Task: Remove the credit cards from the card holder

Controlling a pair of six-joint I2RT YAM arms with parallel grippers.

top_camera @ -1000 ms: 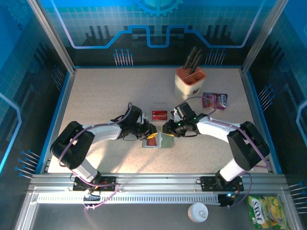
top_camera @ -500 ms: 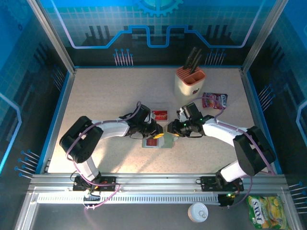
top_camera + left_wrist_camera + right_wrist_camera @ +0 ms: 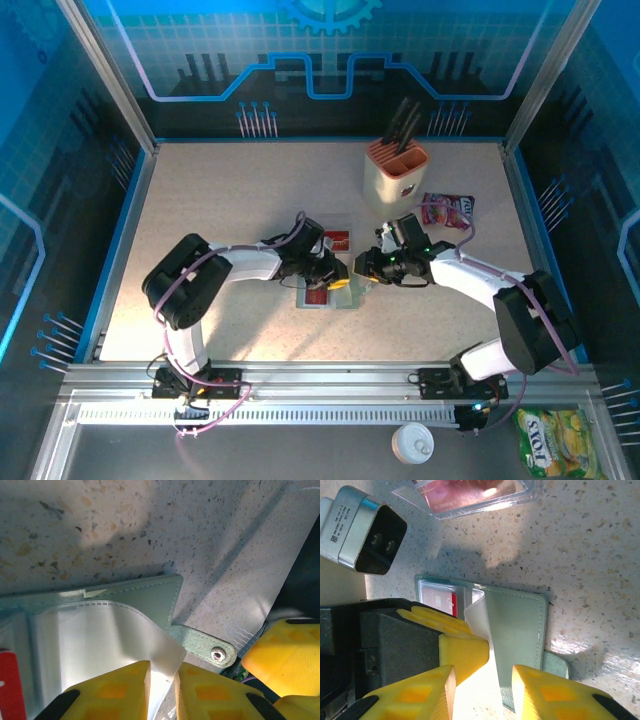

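The grey-green card holder (image 3: 345, 297) lies open on the table between both grippers. My left gripper (image 3: 162, 672) is shut on the edge of its clear plastic sleeve (image 3: 100, 640), lifting it. The closing tab (image 3: 205, 647) sticks out to the right. A red credit card (image 3: 445, 602) still sits in a pocket of the card holder (image 3: 520, 630). My right gripper (image 3: 482, 680) is open, its fingers just right of the raised sleeve and the left fingertip (image 3: 462, 642). Another red card (image 3: 336, 240) lies on the table just behind the holder. In the top view the left gripper (image 3: 340, 283) and right gripper (image 3: 362, 272) nearly touch.
A cream knife block (image 3: 396, 170) stands at the back right, with a pink snack packet (image 3: 450, 210) beside it. A yellow packet (image 3: 555, 440) and a white cap (image 3: 412, 442) lie beyond the near rail.
The left gripper has moved right across the card holder, its arm stretching out. The right gripper has shifted slightly right. The loose red card has stayed put.
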